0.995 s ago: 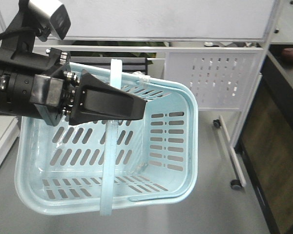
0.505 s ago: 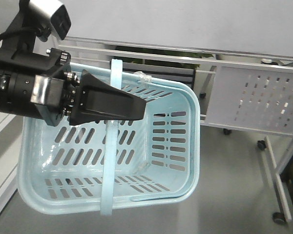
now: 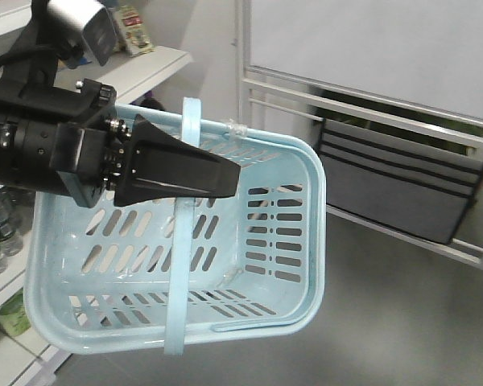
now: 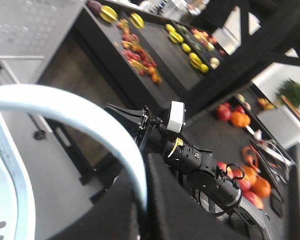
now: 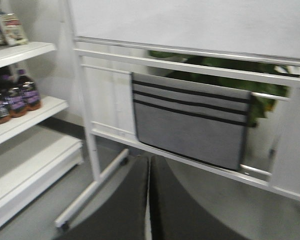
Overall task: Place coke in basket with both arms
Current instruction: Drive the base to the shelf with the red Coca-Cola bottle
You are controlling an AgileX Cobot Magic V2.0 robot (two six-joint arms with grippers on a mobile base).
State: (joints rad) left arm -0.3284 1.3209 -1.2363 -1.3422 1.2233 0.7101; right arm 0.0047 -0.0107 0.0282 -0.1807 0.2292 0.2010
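Front view, centre: basket [image 3: 283, 241], pale blue plastic, slotted sides, hanging clear of the grey floor [image 3: 386, 322] and tipped so that its open top faces the camera. The hoop handle [image 3: 177, 297] runs top to bottom across the opening.

Item 1, left arm [image 3: 40, 149]: black, entering from the left edge, with a silver-grey block [image 3: 84, 24] mounted on top. The left claw [image 3: 233, 178], a tapered black wedge, lies across the handle. In the left wrist view the handle [image 4: 90, 115] curves down between the two dark fingers [image 4: 115, 212] of the left claw [image 4: 142, 200], which are closed on it.

Item 2, right arm [image 4: 195, 160]: seen from the left wrist, well apart from the basket, with a white block [image 4: 176, 116] on top. The right claw [image 4: 115, 109] narrows to a point. In its own wrist view the right claw [image 5: 149, 165] has both fingers pressed together, with only a thin seam between them and nothing gripped.

Surroundings: white shelf [image 5: 20, 50] with dark bottles [image 5: 15, 95] on the level below it. White tube frame [image 3: 245, 80] carrying a grey fabric pocket panel [image 3: 402, 185]. Dark fruit display [image 4: 140, 55] behind the right arm.
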